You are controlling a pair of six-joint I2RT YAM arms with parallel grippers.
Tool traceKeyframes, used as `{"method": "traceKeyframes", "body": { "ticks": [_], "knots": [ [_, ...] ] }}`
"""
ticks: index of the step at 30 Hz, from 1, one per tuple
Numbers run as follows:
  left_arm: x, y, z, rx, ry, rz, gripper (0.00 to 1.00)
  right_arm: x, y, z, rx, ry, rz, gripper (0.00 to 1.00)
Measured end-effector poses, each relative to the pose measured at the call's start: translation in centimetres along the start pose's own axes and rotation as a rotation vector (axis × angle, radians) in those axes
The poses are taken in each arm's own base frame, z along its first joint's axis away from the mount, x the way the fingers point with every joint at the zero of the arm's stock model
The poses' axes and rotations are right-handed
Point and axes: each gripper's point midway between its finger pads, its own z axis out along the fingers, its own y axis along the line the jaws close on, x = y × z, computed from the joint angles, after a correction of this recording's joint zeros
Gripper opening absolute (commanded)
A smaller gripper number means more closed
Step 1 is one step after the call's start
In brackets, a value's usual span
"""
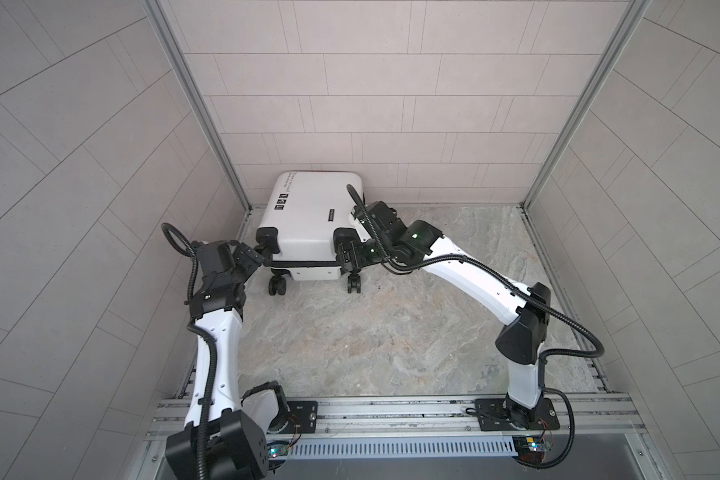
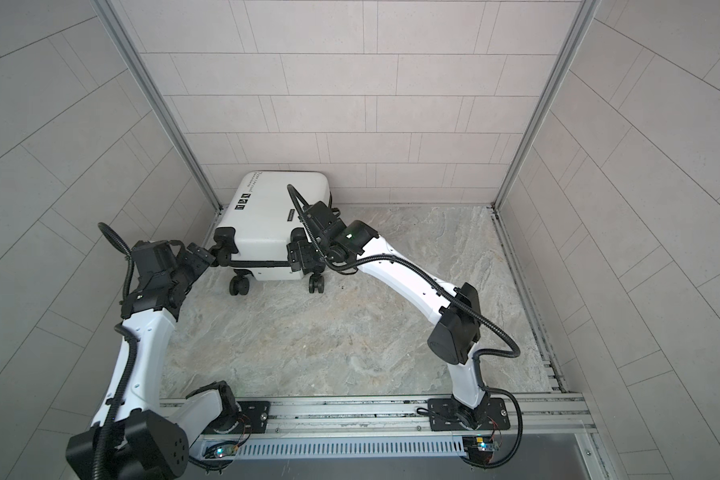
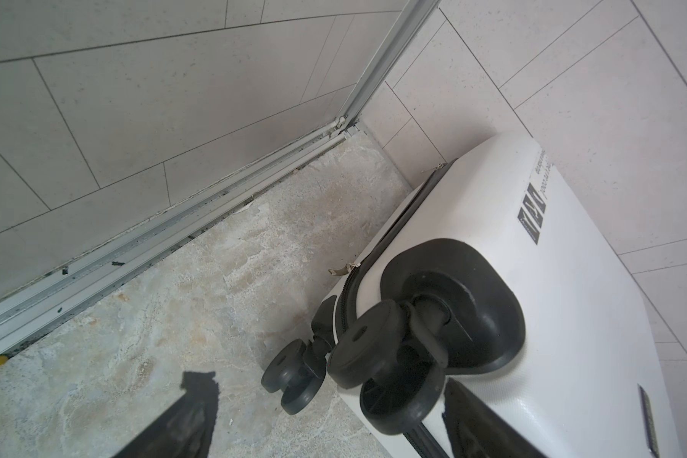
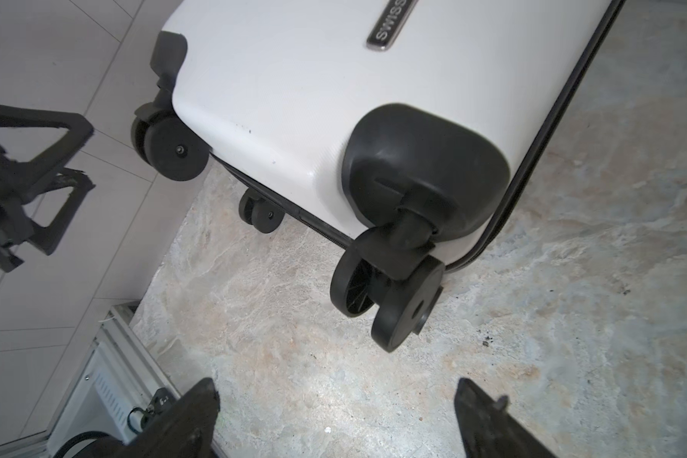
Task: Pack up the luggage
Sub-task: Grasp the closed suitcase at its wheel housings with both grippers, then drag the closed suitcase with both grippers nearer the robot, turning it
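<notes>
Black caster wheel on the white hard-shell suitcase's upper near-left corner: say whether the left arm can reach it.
Probably yes: the left gripper, jaws open, sits at the black caster wheel of the white hard-shell suitcase, nothing between.

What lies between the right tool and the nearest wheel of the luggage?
Nothing. In the right wrist view, only bare marbled tabletop shows between the right tool and that wheel of the luggage.
</notes>
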Motion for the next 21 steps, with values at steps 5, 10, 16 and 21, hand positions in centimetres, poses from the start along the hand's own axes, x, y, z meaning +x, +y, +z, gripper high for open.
{"method": "traceKeyframes", "body": {
  "ticks": [5,10,16,21],
  "knots": [
    [-0.6,0.3,0.1,0.012,-0.009,-0.038,0.94,0.0,-1.2,3.7,0.136,0.023,-0.023,0.89],
    [-0.2,0.6,0.5,0.019,-0.001,-0.063,0.94,1.3,-2.8,6.0,0.225,0.073,-0.035,0.88],
    [0.3,1.2,1.1,0.014,0.017,-0.089,0.94,0.4,-2.2,6.9,0.238,0.043,-0.045,0.83],
    [0.3,1.2,1.4,0.022,0.017,-0.099,0.94,-0.1,-2.0,7.9,0.259,0.017,-0.057,0.77]
  ]
}}
